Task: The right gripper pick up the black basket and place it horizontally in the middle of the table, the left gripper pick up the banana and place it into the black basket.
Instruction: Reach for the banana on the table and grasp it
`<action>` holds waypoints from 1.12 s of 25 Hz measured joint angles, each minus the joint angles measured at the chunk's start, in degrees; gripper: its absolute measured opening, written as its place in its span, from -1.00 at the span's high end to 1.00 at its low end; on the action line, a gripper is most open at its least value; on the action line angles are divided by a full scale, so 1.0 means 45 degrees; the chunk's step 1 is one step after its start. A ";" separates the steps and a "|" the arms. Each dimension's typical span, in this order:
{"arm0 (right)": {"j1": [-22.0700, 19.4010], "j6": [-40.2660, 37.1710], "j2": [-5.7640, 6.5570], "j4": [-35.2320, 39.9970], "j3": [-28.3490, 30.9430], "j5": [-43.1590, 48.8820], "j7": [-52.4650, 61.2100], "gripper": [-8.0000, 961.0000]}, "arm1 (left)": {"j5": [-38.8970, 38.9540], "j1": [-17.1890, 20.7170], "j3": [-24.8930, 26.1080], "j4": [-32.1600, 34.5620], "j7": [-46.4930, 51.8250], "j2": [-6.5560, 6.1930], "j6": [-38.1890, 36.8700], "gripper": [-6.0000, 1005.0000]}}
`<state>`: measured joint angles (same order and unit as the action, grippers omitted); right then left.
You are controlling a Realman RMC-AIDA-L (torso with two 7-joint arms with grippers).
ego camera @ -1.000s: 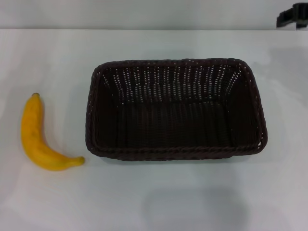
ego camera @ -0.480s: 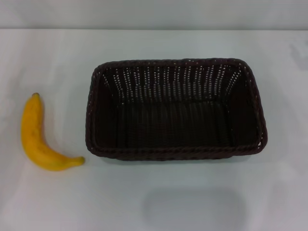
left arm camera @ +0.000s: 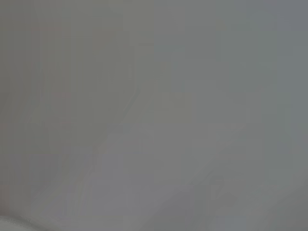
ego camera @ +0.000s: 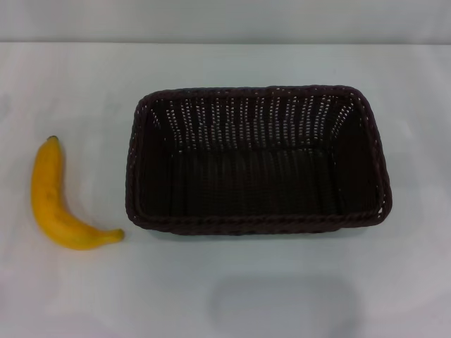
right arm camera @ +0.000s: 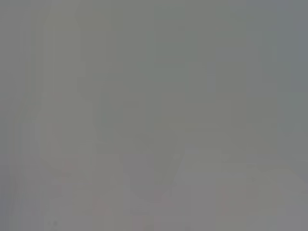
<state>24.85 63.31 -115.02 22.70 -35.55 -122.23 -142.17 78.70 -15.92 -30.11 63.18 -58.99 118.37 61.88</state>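
Head view: the black basket (ego camera: pixel 257 158) sits on the white worktop (ego camera: pixel 232 282), roughly central and a little toward the robot's right, its long side running across the view and its opening facing up. Braided rim unbroken all the way round; light shows through the slotted far wall. The inside holds nothing.

The banana (ego camera: pixel 58 201) lies flat on the worktop to the robot's left of the basket, apart from it. Its dark tip points away from the robot; its stem end curves in toward the basket's near-left corner and stops just beside the rim without touching.

Neither gripper shows in the head view. The left wrist view and the right wrist view each give only a featureless grey field, with no object or fingers to make out. State of the fingers on either arm: cannot tell, since both are out of sight.
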 joint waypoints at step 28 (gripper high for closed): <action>-0.0492 0.0219 -0.0010 0.0062 0.1705 -0.0110 -0.3492 -0.82 | -1.4686 -0.6690 -0.1501 -0.2244 1.0935 -0.1633 0.7552 -0.73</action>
<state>22.63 64.29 -115.06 22.98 -27.88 -122.73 -157.88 12.61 -46.03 -36.86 53.08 -9.78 111.02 95.87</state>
